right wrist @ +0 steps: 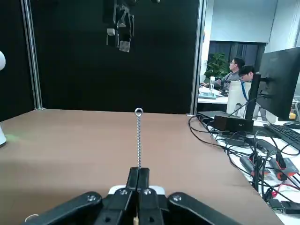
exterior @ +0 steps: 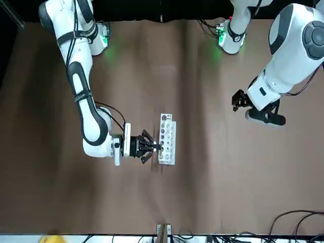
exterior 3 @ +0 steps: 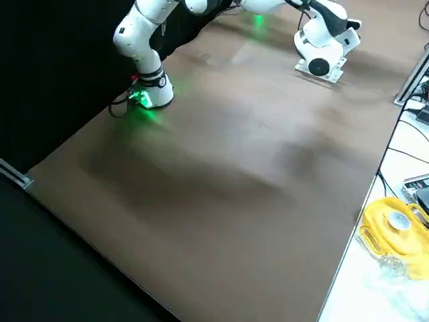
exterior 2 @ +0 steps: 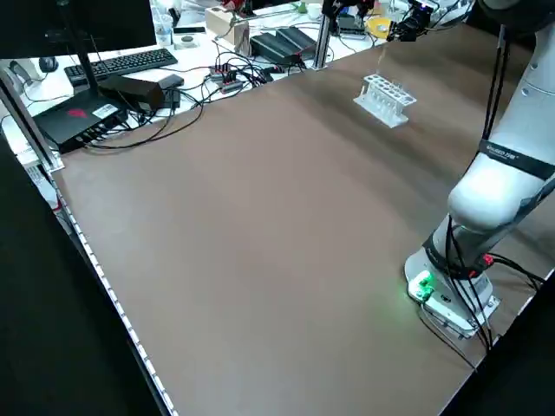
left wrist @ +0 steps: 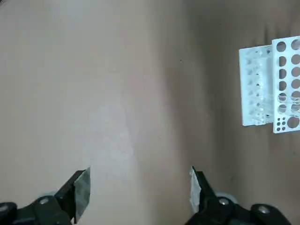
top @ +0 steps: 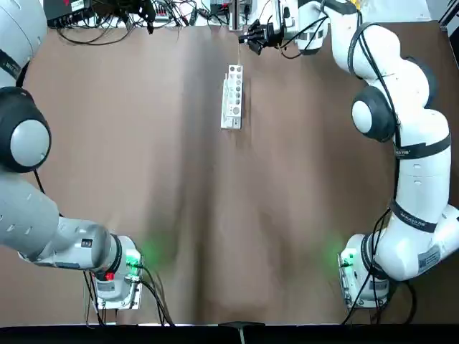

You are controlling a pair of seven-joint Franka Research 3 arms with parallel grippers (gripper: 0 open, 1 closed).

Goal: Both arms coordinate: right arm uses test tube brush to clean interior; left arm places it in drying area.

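My right gripper (top: 247,36) hovers at the table's far edge, just beyond the drying area, a white rack (top: 232,97) with rows of round holes. It is shut on the test tube brush (right wrist: 138,136), a thin twisted-wire stick with a small loop at its end. The brush (top: 239,54) shows as a fine line reaching down toward the rack's far end. In the front view the right gripper (exterior: 149,147) sits right beside the rack (exterior: 166,139). My left gripper (left wrist: 139,185) hangs open over bare table, empty, with the rack (left wrist: 269,84) off to one side.
Cables (top: 122,18), a keyboard (exterior 2: 130,62) and other desk gear lie past the far edge. A yellow object (exterior 3: 392,228) rests on the white surface beside the table. People (right wrist: 239,70) sit at desks farther off. Brown tabletop (top: 215,215) spreads between the arm bases.
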